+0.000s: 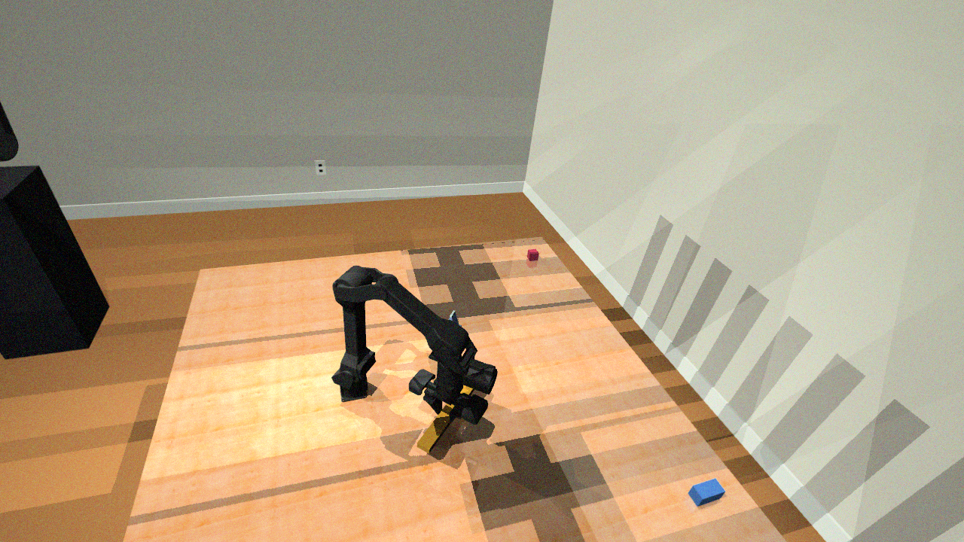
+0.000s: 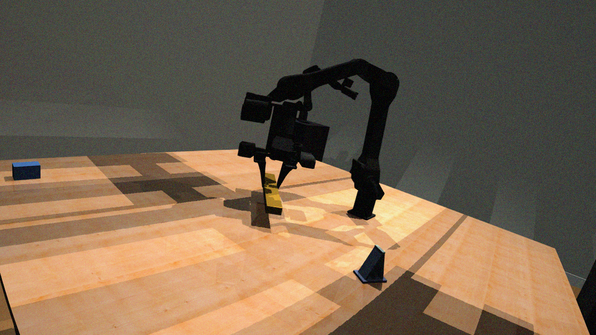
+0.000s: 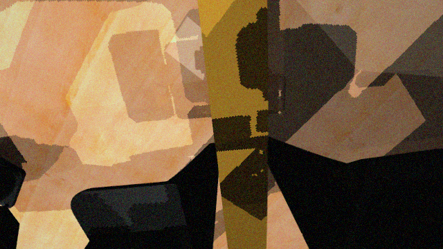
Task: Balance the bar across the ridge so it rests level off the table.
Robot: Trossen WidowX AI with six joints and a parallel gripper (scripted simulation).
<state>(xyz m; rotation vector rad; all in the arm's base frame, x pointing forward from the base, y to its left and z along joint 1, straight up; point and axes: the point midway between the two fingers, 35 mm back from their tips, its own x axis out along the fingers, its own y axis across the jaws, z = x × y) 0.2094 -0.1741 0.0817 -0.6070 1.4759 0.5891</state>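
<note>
While the black arm (image 1: pixel 407 306) (image 2: pixel 379 120) bends over the wooden table (image 1: pixel 269 404) (image 2: pixel 166 258), its gripper (image 1: pixel 446 412) (image 2: pixel 270 186) (image 3: pixel 239 146) points down and is closed on a yellow bar (image 1: pixel 433 436) (image 2: pixel 273 199) (image 3: pixel 239 100). The two dark fingers press against the bar's long sides, one on each side, and the bar runs on past them in both directions. In the exterior view one end of the bar points toward the camera, and its sides carry patches of shadow. Whether the underside of the bar touches the table is hard to tell. The ridge (image 1: pixel 451 315) (image 2: pixel 372 266), a dark blue wedge with a narrow top and a flat base, stands on the table well apart from the bar, so the bar does not lie across it. From above, the arm hides most of the ridge. A blue block (image 1: pixel 706 491) (image 2: pixel 26 170) rests on the table, well away from the gripper, and a small red cube (image 1: pixel 532 254) sits near a far corner of the tabletop in the top view.
</note>
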